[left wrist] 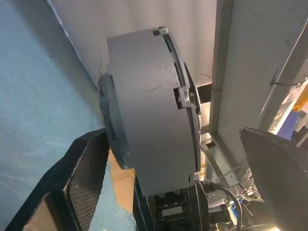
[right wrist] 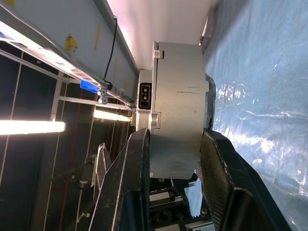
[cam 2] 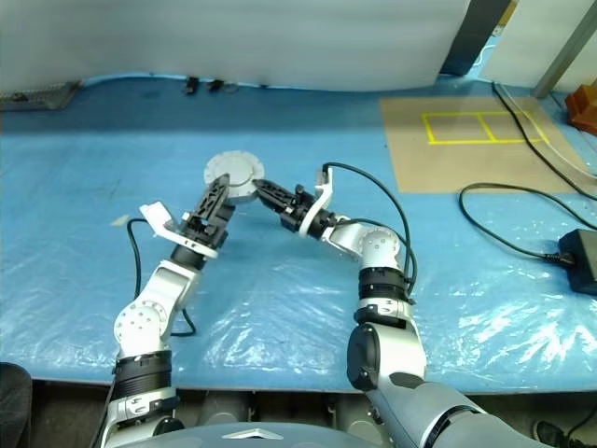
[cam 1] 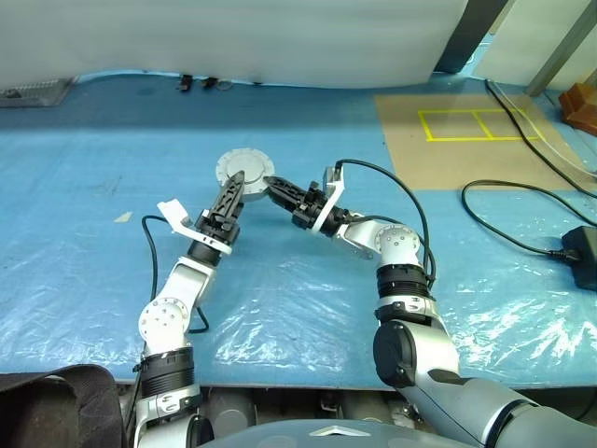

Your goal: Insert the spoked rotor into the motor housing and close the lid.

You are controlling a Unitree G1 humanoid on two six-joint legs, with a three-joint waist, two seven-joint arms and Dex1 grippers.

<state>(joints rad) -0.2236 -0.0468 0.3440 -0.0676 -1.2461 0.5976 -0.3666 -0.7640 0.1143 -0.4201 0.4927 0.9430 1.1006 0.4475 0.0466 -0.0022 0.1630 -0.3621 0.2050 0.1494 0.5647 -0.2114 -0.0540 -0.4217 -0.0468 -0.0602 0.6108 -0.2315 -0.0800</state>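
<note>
My right gripper [cam 1: 272, 182] has its jaws clamped across the thickness of the motor housing [cam 1: 244, 169], one black finger on each flat face, as the right wrist view shows. My left gripper [cam 1: 235, 183] stands released beside it, jaws spread wide to either side of the housing's rim without pressing on it. The housing is held off the table [cam 1: 93, 233], closed, with the plain grey lid [cam 2: 233, 171] uppermost and tilted toward the camera; its axis runs up and toward me, its broad faces steeply tilted. The two arms meet under it from either side. Blue plastic sheeting covers the table, wrinkled and glossy near me. To the right lie a brown cardboard panel [cam 1: 466, 140] marked with yellow tape and black cables [cam 1: 522, 243]; behind hangs a white curtain [cam 1: 280, 37].
</note>
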